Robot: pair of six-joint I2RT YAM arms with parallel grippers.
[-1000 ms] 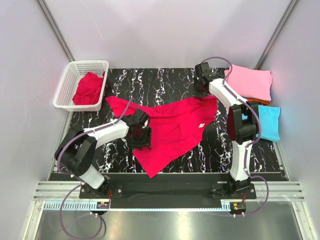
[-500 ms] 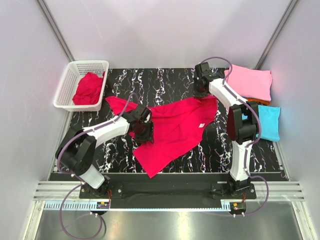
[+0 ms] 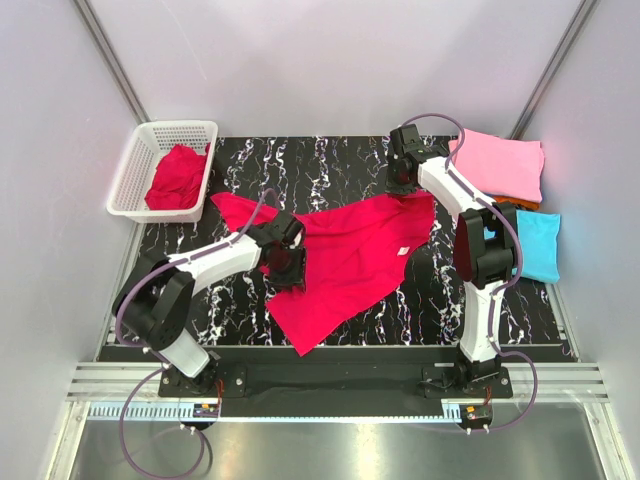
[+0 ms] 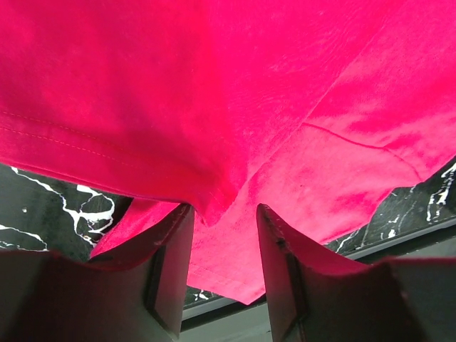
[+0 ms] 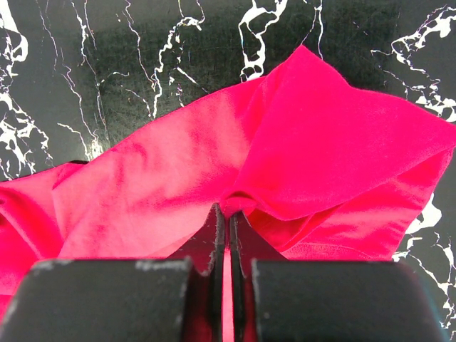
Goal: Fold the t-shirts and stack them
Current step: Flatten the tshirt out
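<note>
Black marble-veined tabletop bears a red t-shirt; pale walls.

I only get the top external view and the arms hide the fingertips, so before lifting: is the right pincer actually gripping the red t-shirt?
Observer: Yes. The right wrist view shows the right pincer shut, a fold of the red t-shirt pinched between its fingers.
Operator: And the left one?
Observer: The left pincer is open; the shirt's hem dips into the gap, unclamped.
Operator: What lies under that hem?
Observer: More red cloth, then the black marble table.
</note>
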